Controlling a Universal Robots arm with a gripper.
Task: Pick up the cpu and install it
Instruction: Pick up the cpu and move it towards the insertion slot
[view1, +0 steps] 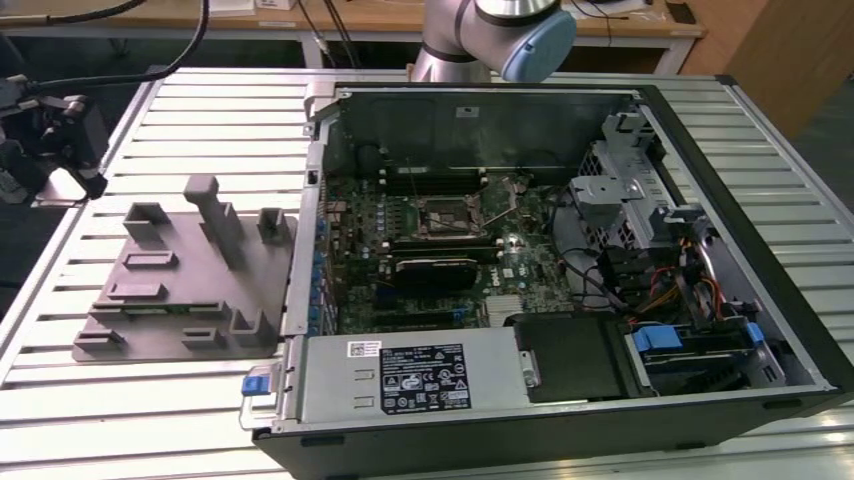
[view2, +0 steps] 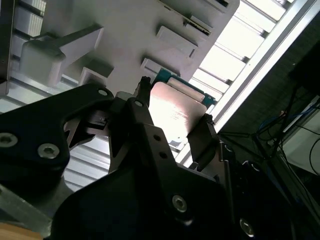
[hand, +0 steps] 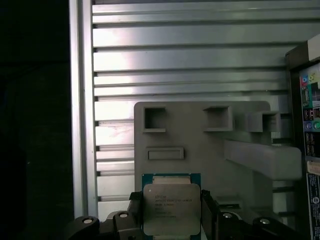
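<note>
The cpu (hand: 171, 209) is pinched by its two opposite edges in the gripper (hand: 171, 220), one black finger (hand: 207, 216) on each side and the shiny top facing the first wrist view. It's over one end of the grey plate (hand: 200, 145), which lies on the slatted metal table (hand: 190, 60). It's not touching the plate. The arm (view1: 487, 35) rises behind the open computer case (view1: 747, 250).
</note>
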